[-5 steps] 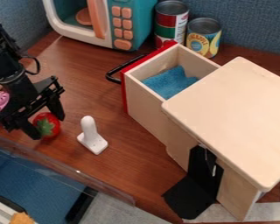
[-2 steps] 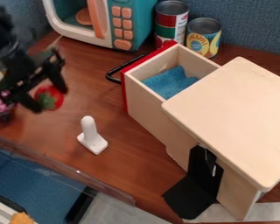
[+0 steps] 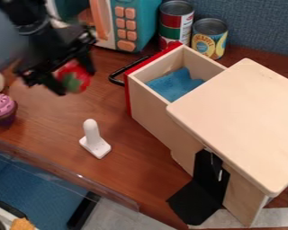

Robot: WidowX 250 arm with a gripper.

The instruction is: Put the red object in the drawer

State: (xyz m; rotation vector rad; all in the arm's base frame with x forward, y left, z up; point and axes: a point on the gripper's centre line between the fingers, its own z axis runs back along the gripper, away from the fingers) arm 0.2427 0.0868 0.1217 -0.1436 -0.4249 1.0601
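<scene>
The black gripper (image 3: 76,81) hangs at the upper left, above the table and left of the drawer, shut on the red object (image 3: 74,76), a strawberry-like thing with a green leafy part. The drawer (image 3: 149,96) is pulled out of the wooden cabinet (image 3: 240,119). It has a red front with a black handle facing the upper left, and a blue cloth (image 3: 174,84) lies inside.
A white upright piece (image 3: 95,140) stands mid-table. At the left edge is a purple cupcake (image 3: 2,108). Behind the drawer stand two cans (image 3: 210,37), with a toy microwave (image 3: 134,22) beside them. A transparent rim (image 3: 68,173) crosses the lower left.
The gripper has risen off the table and moved up and to the right, carrying the red object with it. The cupcake at the left has come into fuller view.
</scene>
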